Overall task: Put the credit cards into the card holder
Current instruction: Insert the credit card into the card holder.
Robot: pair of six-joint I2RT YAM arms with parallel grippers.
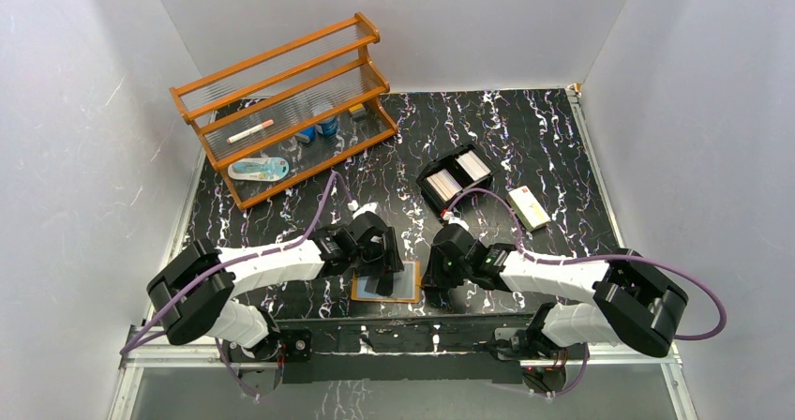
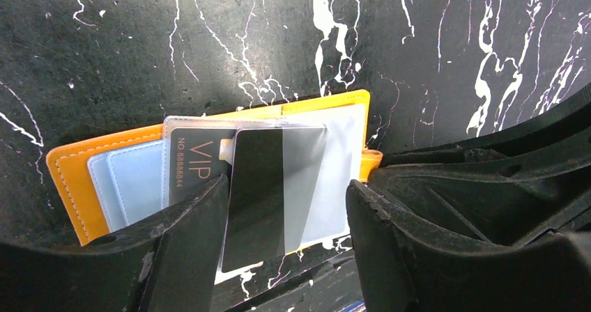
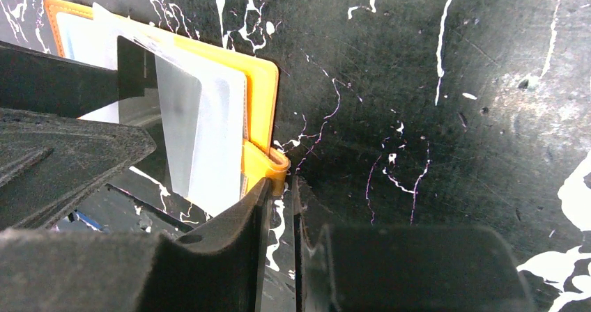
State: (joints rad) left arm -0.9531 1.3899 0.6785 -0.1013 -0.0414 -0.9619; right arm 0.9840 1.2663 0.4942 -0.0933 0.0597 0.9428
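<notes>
The orange card holder (image 1: 358, 297) (image 2: 70, 180) (image 3: 261, 89) lies open at the table's near edge, clear sleeves up. One sleeve holds a black VIP card (image 2: 192, 162). A dark-and-grey credit card (image 2: 258, 186) (image 3: 174, 117) sits partly in a sleeve, its dark part sticking out over the holder. My left gripper (image 1: 380, 268) (image 2: 287, 186) straddles it, open. Its left finger touches the card's edge and the right finger stands apart. My right gripper (image 1: 439, 284) (image 3: 282, 183) has its jaws almost together at the holder's snap tab (image 3: 275, 166). More credit cards (image 1: 442, 187) stand edge-on in a black tray.
The black two-compartment tray (image 1: 427, 174) sits behind the right gripper, with a cream oblong box (image 1: 529, 207) to its right. A wooden rack (image 1: 281, 111) holding small items stands at the back left. White walls enclose the table on three sides.
</notes>
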